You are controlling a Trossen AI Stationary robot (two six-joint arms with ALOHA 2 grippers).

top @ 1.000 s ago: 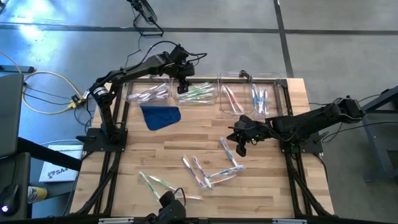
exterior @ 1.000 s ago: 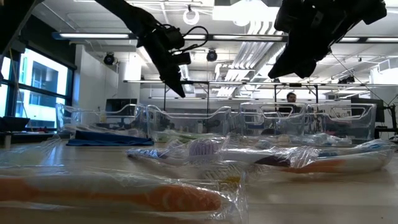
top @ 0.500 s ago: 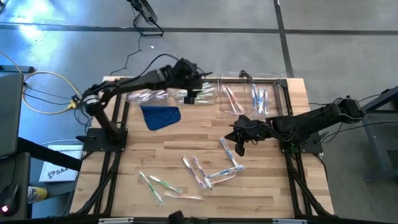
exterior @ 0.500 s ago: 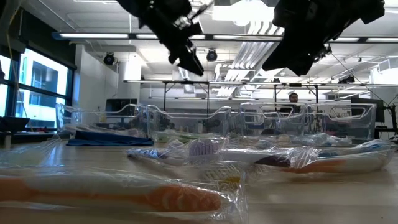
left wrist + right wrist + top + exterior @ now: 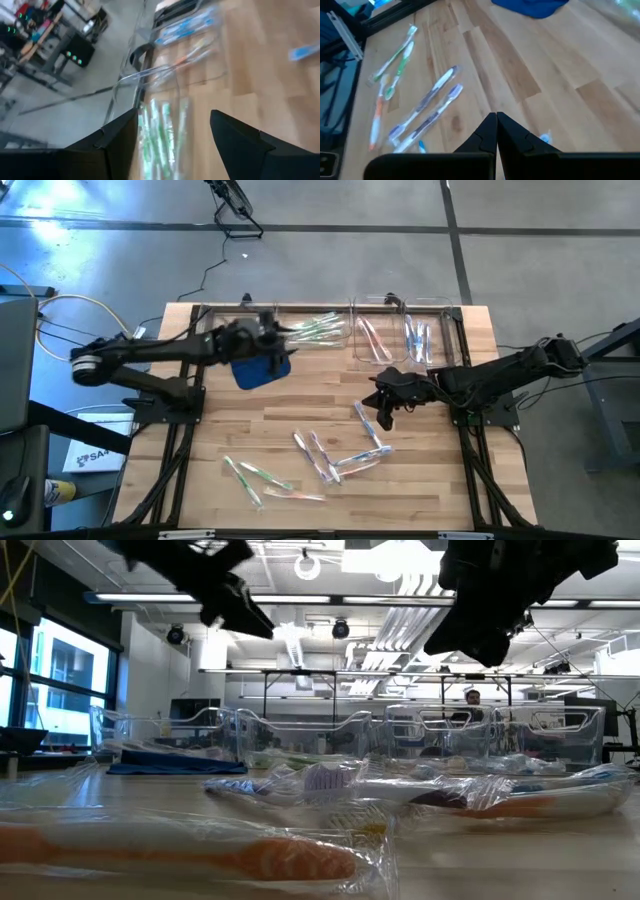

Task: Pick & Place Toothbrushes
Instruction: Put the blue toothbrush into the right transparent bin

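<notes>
- High view: the left gripper hung over the blue cloth near the far bins, its fingers spread wide with nothing between them. The right gripper sat over the table right of centre, closed and empty, just above a blue toothbrush. Loose toothbrushes lay scattered on the near half of the table; green ones and others rested in the clear bins along the far edge.
- Low view: wrapped toothbrushes, one with an orange handle, lay close to the camera; the bins stood in a row behind. Both arms hung overhead, and a person showed far back in the room.
- Left wrist view: the two dark fingers stood well apart, empty, above green toothbrushes in a bin.
- Right wrist view: the fingers met, pressed together, holding nothing; toothbrushes lay on the wood beyond, the cloth farther off.
</notes>
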